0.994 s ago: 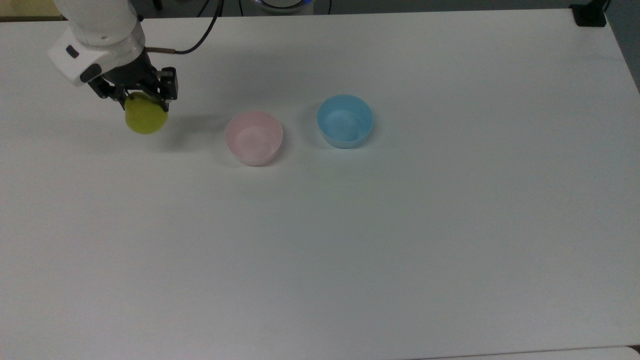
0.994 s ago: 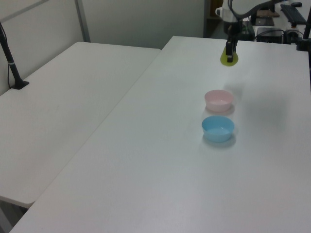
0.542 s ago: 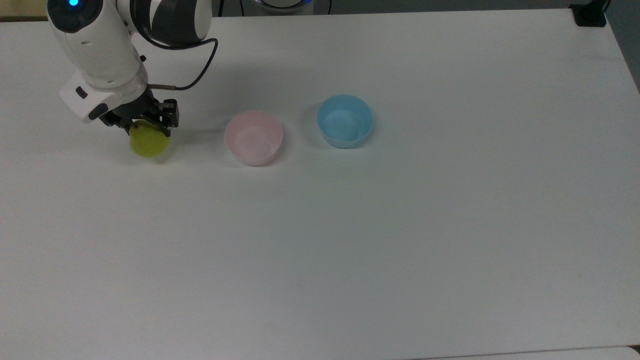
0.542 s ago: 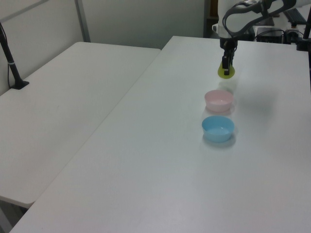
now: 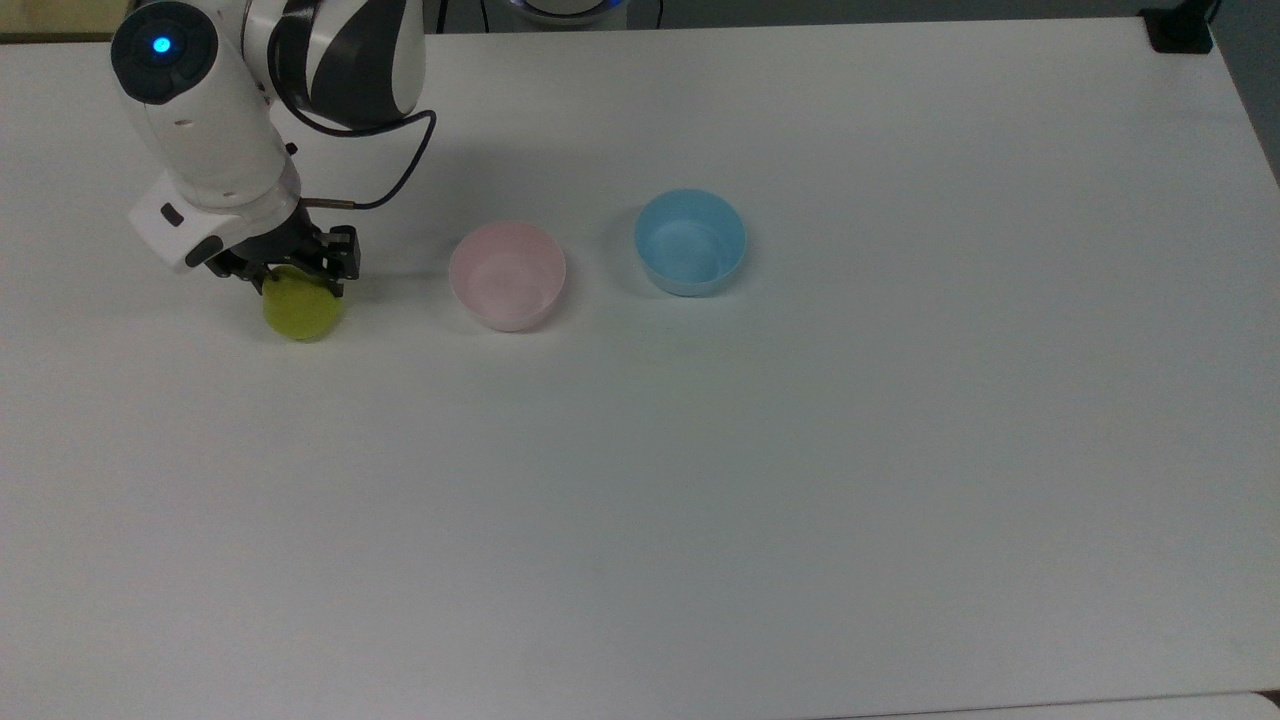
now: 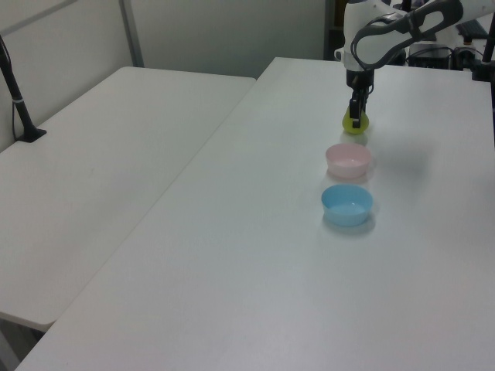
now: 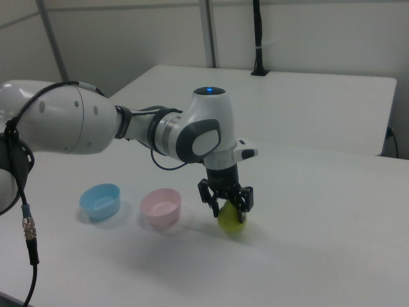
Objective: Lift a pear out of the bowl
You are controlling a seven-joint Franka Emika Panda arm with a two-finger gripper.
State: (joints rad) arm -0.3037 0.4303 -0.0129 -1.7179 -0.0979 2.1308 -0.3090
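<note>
Pear [image 5: 302,313]: yellow-green, rounded, down at the table [image 5: 800,480] surface, out of the bowl. Sits near the table's left edge in the top view, closer to the far edge than the near one. Upper part is covered by gripper [image 5: 296,283], fingers opening around it; stem not visible. In the right view the pear [image 7: 231,219] sits just right of the bowl.

Bowl [image 5: 508,275]: pale pink, round, upright, empty. Stands on the table to the pear's right in the top view, apart from it, not touching. In the left view the bowl [image 6: 348,160] is nearer the camera than the pear [image 6: 356,124].
</note>
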